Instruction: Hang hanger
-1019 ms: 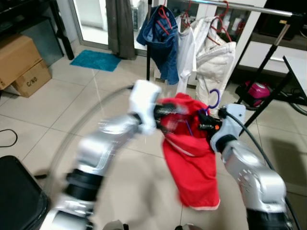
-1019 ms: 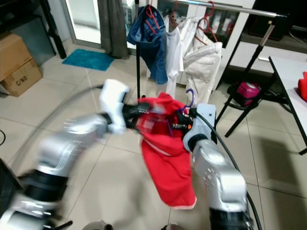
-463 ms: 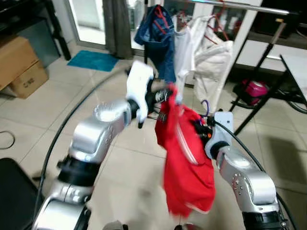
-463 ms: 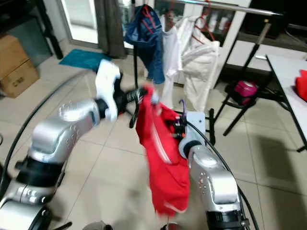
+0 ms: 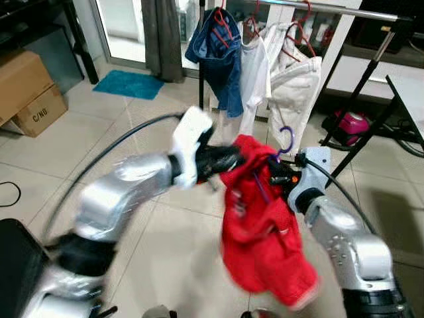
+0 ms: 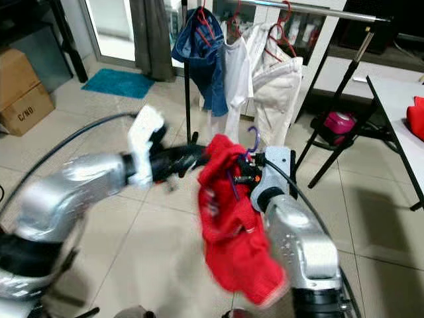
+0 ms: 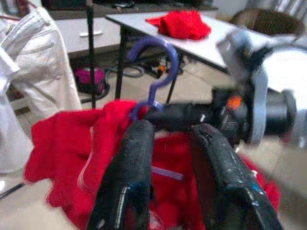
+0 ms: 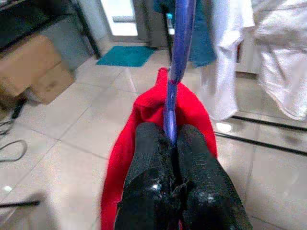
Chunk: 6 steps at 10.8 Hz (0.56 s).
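While right end effector (image 8: 172, 139) clamps curved purple hanger (image 8: 178, 62), left end effector (image 7: 175, 139) apart, straddling soft red garment (image 5: 262, 225).

Count, visible items:
- Purple hanger (image 5: 289, 140): 1, carrying 1 red garment (image 5: 262, 225).
- Grippers: 2, left gripper (image 5: 225, 159), right gripper (image 5: 277, 177).
- Clothes rail (image 5: 331, 9): 1.
- Garments hung on rail: 3: blue item (image 5: 218, 53), white shirt (image 5: 253, 73), cream trousers (image 5: 295, 83).
- Cardboard boxes: 2, upper (image 5: 23, 73), lower (image 5: 40, 111).
- Teal floor mat (image 5: 130, 84): 1.
- Pink object on floor (image 5: 348, 124): 1.
- Red cloth on table (image 7: 180, 24): 1.
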### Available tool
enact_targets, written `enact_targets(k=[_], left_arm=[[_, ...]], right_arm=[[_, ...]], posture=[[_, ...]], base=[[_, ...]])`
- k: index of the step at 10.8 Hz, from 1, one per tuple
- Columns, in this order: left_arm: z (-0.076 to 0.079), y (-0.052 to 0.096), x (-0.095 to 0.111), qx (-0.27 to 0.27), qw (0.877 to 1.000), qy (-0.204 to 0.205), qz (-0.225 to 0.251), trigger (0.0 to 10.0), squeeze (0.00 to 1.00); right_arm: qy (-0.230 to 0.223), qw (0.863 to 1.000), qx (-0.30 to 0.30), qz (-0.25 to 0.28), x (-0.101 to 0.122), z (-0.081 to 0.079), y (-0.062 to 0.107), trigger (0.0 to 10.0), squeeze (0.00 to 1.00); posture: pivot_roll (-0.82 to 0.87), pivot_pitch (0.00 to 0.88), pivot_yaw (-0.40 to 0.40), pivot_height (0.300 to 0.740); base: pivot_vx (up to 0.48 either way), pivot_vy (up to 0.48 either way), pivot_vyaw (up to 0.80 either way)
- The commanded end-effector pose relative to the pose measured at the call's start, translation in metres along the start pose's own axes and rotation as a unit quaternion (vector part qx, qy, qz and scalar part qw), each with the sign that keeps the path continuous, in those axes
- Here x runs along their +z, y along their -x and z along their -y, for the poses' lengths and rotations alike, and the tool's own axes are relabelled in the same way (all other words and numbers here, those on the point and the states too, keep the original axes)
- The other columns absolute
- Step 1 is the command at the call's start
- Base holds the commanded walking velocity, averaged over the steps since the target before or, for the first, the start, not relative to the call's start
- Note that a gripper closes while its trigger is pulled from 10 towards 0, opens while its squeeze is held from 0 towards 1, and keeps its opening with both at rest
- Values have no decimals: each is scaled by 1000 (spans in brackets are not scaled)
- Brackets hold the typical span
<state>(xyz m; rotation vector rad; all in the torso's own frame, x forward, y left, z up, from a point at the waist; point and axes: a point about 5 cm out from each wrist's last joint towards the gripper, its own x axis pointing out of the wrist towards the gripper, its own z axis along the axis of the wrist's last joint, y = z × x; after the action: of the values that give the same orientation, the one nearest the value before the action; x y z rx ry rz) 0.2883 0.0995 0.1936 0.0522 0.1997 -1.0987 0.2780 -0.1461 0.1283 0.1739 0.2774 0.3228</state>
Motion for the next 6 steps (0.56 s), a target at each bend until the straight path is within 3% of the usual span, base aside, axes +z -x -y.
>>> enact_targets(k=[1,2,5,6], left_arm=[[-14,19,3,21,999,-36,14,10000,1000],[-41,44,1,92,994,-55,18,10000,1000],[-76,86,-16,158,986,-45,27,10000,1000],[-80,90,-17,163,985,-38,37,10000,1000]], right_arm=[[20,997,60,41,22,-4,7,10000,0],[29,992,119,38,26,-3,17,10000,0],[36,970,236,41,38,-6,38,10000,0],[36,967,248,40,39,-6,40,10000,0]], posture=[[-31,14,-3,740],[-26,11,-7,740],[-30,1,-6,740],[-30,1,-6,740]], base=[[0,0,0],[0,0,0],[0,0,0],[0,0,0]])
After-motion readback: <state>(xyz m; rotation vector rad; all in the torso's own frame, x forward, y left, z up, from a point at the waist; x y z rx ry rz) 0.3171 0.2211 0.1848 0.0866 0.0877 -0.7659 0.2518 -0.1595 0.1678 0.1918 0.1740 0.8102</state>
